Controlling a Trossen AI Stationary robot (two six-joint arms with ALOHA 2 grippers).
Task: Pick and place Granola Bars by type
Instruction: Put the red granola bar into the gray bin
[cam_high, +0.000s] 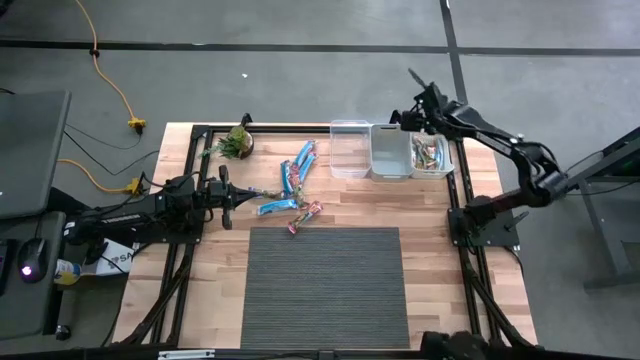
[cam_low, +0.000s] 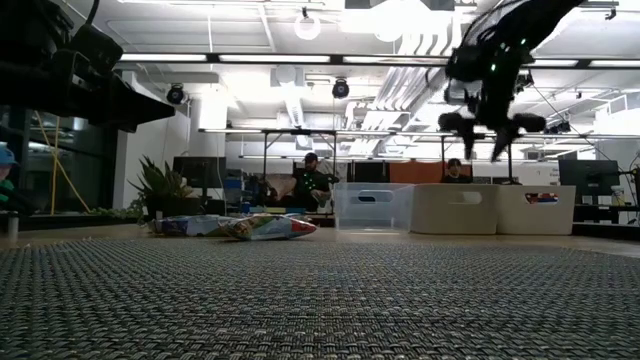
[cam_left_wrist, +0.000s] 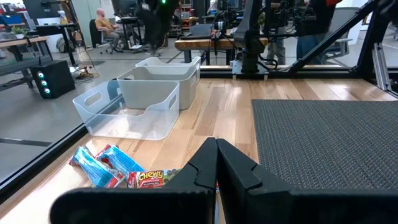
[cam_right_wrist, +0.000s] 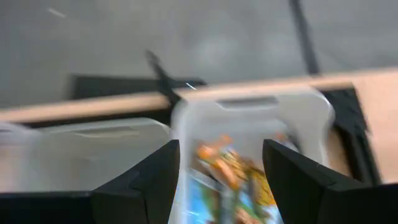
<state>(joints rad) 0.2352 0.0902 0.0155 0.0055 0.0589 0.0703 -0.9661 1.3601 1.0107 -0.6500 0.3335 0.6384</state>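
Note:
Several granola bars lie flat on the wooden table left of the bins: blue ones (cam_high: 298, 167), a blue one (cam_high: 274, 206) and a red-white one (cam_high: 305, 215). In the left wrist view they show as blue wrappers (cam_left_wrist: 99, 165) and a red-and-yellow one (cam_left_wrist: 149, 178). More bars (cam_high: 430, 152) lie inside the rightmost bin (cam_high: 443, 163), seen as yellow-orange and blue wrappers (cam_right_wrist: 231, 169). My right gripper (cam_high: 414, 108) hangs open above that bin's far end, holding nothing (cam_low: 490, 124). My left gripper (cam_high: 226, 196) is shut (cam_left_wrist: 216, 143), just left of the loose bars and raised off the table.
Three bins stand in a row at the table's far side: left (cam_high: 349, 148), middle (cam_high: 390, 151) and the rightmost. A small potted plant (cam_high: 237, 142) sits at the far left corner. A dark woven mat (cam_high: 325, 285) covers the near middle. People sit in the room behind.

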